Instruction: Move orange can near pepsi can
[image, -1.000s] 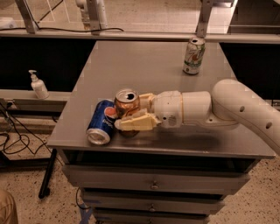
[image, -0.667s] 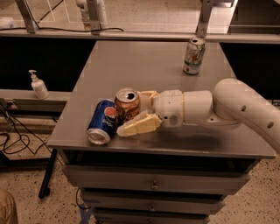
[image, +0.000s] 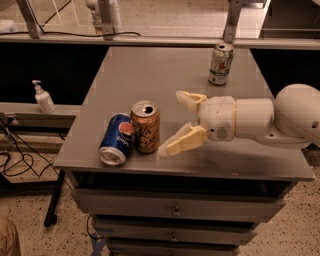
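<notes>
Hand (image: 171, 122) wide open, empty | just right of orange can (image: 146, 127)

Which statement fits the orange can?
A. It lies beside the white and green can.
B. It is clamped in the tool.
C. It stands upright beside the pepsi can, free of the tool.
C: the orange can stands upright right beside the lying pepsi can; the open tool sits just right of it, empty.

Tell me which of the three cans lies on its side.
The pepsi can; the orange can and the white can stand upright. The open pincer is beside the orange can.
</notes>
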